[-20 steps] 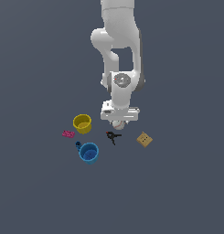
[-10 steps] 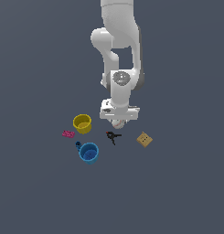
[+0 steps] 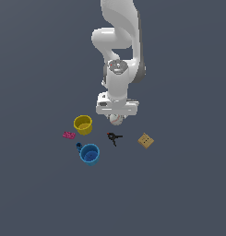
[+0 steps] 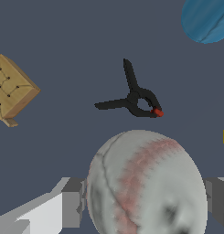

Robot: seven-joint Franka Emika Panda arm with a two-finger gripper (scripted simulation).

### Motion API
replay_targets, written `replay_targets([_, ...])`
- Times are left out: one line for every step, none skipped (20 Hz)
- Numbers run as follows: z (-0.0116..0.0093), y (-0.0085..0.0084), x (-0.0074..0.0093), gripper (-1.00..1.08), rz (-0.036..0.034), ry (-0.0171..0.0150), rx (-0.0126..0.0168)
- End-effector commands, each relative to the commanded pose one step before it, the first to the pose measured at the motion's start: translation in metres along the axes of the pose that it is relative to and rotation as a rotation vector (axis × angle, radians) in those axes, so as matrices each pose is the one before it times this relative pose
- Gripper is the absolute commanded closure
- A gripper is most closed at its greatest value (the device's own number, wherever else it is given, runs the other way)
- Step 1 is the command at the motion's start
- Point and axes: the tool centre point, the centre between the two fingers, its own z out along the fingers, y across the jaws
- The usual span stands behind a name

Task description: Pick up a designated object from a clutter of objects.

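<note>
Jaws of the white gripper (image 4: 143,201) sit closed against both sides of the small white baseball with faint red stitching (image 4: 143,183); grey pads (image 4: 72,201) press the ball on either flank in the wrist view. In the exterior view the baseball (image 3: 115,119) hangs just under the gripper (image 3: 116,115); whether it is clear of the dark grey surface (image 3: 188,184) I cannot tell for certain.

Just beside the ball, a black spring clamp with a red tip (image 3: 114,137) lies flat on the surface, handles splayed. Toward the exterior view's right of the clamp, a tan square wooden block (image 3: 145,140), apart from it. Toward the exterior view's left, a yellow round cup (image 3: 83,124), upright, mouth open. Near it, further left, a small pink flat piece (image 3: 68,135). Below the cup in that view, a blue cup without a handle (image 3: 89,153), upright, not touching the yellow one.

White arm (image 3: 119,50) rises above the gripper, wrist pointing straight down.
</note>
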Motion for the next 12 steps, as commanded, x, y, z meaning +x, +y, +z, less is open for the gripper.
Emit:
replay_targets([-0.01933, 0.00683, 0.00092, 1.08, 0.00005, 0.00200, 0.00084])
replay_targets([-0.00828, 0.00301, 0.00022, 1.08, 0.00000, 0.00000, 0.00000])
replay_targets([-0.00865, 0.00324, 0.00025, 1.08, -0.00002, -0.00009, 0.00068])
replay_targets([-0.00896, 0.00326, 0.00025, 1.08, 0.00000, 0.00000, 0.00000])
replay_targets([-0.00890, 0.00336, 0.00027, 1.08, 0.00002, -0.00010, 0.00068])
replay_targets([-0.00889, 0.00324, 0.00026, 1.08, 0.00000, 0.00000, 0.00000])
replay_targets([-0.00887, 0.00323, 0.00027, 1.08, 0.00000, 0.00000, 0.00000])
replay_targets([-0.00886, 0.00324, 0.00028, 1.08, 0.00000, 0.00000, 0.00000])
replay_targets([-0.00885, 0.00324, 0.00028, 1.08, 0.00000, 0.00000, 0.00000])
replay_targets([-0.00886, 0.00325, 0.00029, 1.08, 0.00000, 0.00000, 0.00000])
replay_targets([-0.00888, 0.00326, 0.00031, 1.08, 0.00000, 0.00000, 0.00000])
replay_targets([-0.00890, 0.00328, 0.00032, 1.08, 0.00000, 0.00000, 0.00000])
